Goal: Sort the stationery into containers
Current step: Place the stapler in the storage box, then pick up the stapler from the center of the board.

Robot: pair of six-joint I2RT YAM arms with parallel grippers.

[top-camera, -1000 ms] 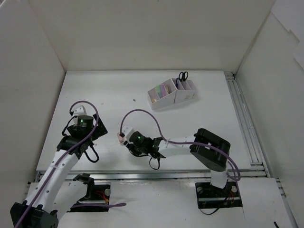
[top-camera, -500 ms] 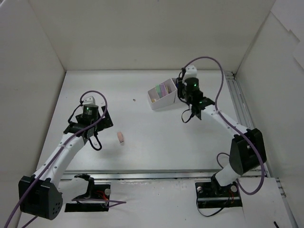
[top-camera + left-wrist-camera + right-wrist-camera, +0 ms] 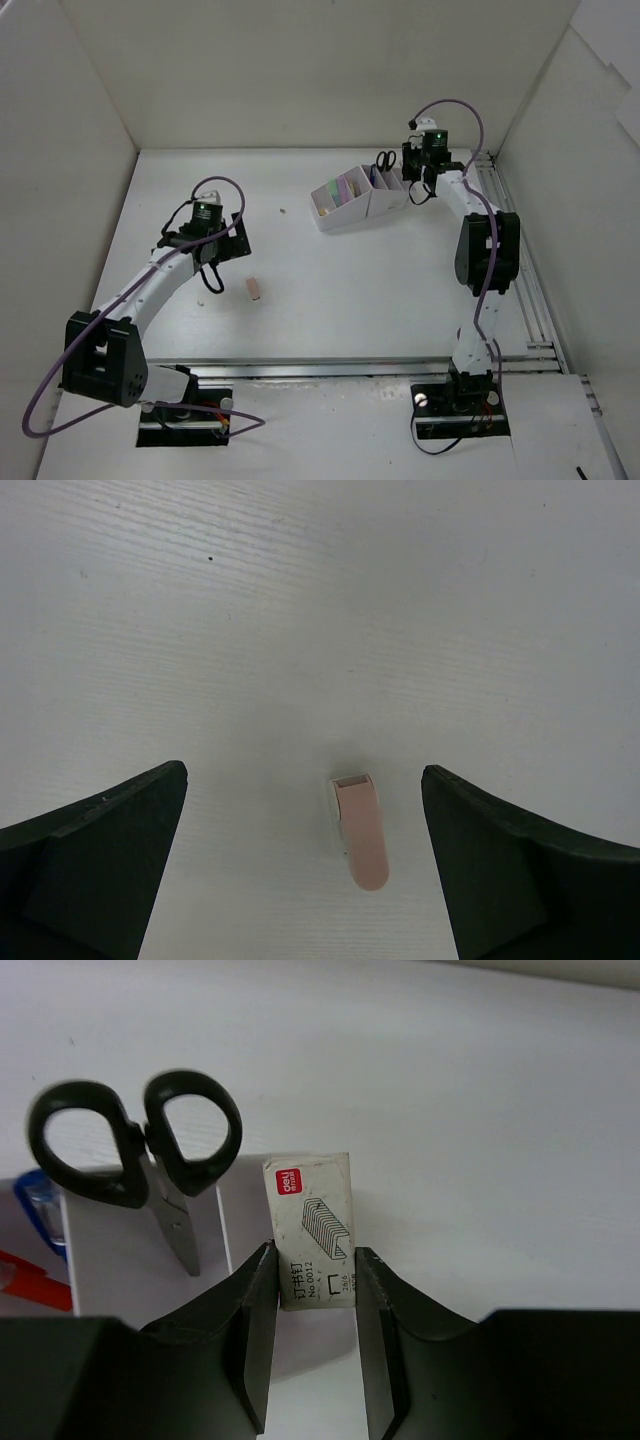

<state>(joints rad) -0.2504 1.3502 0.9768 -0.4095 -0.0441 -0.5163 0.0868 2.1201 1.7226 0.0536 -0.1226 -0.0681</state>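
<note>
Two-arm check: finds left gripper (image 3: 303, 771) spread wide above pink eraser (image 3: 358, 830) on table (image 3: 300, 580); finds right gripper (image 3: 316, 1252) clenched on staple box (image 3: 310, 1200) beside scissors (image 3: 135, 1140) at organizer (image 3: 345, 215).

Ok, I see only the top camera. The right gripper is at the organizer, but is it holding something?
Observer: Yes, the right gripper is shut on a small white staple box.
Operator: And where is the box now?
Observer: It lines up with the organizer section just beside the black scissors.
Operator: Is the left gripper touching the pink eraser?
Observer: No. The left gripper is wide open, and the pink eraser lies on the table ahead of it, untouched.
</note>
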